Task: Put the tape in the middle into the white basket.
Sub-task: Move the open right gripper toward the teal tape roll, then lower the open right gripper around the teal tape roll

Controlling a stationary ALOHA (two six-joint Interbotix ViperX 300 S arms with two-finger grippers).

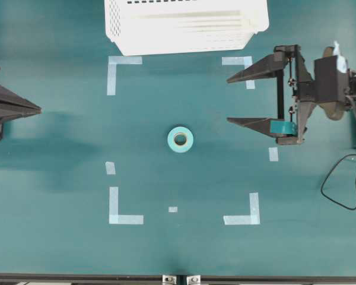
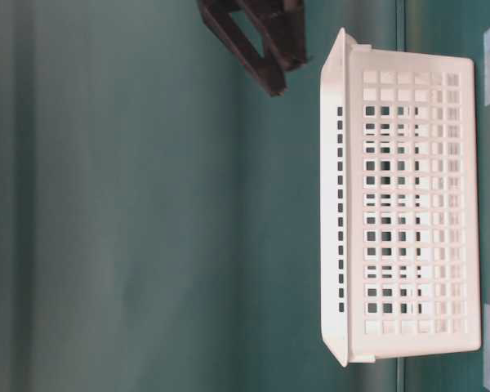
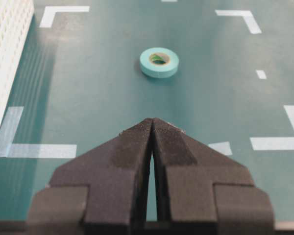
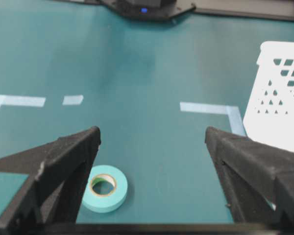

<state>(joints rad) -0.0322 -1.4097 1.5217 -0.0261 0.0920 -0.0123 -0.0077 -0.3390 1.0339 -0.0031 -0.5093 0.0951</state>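
Here, left pincer [image 1: 38, 110] at left edge, pinched shut, holds nothing, likely parked out of the way. The tape [image 1: 180, 139] lies flat mid-frame inside corner marks [image 1: 125, 205] that probably frame the work zone. Right pincer [image 1: 228, 100] spread wide, empty, aimed at the tape for approach. White basket [image 1: 184, 27] top centre. Teal desk [image 1: 59, 249], matte, bare.

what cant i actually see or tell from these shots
- Inside of the large white slotted plastic basket: the overhead view cuts off its far part at the top edge; the table-level view shows only its walls.
- Small round teal-green tape roll: absent from the table-level view, where the basket takes up only the right part of the frame.
- Shut left gripper: mostly beyond the overhead view's left edge.
- Open right gripper: only its fingers show in the right wrist view.
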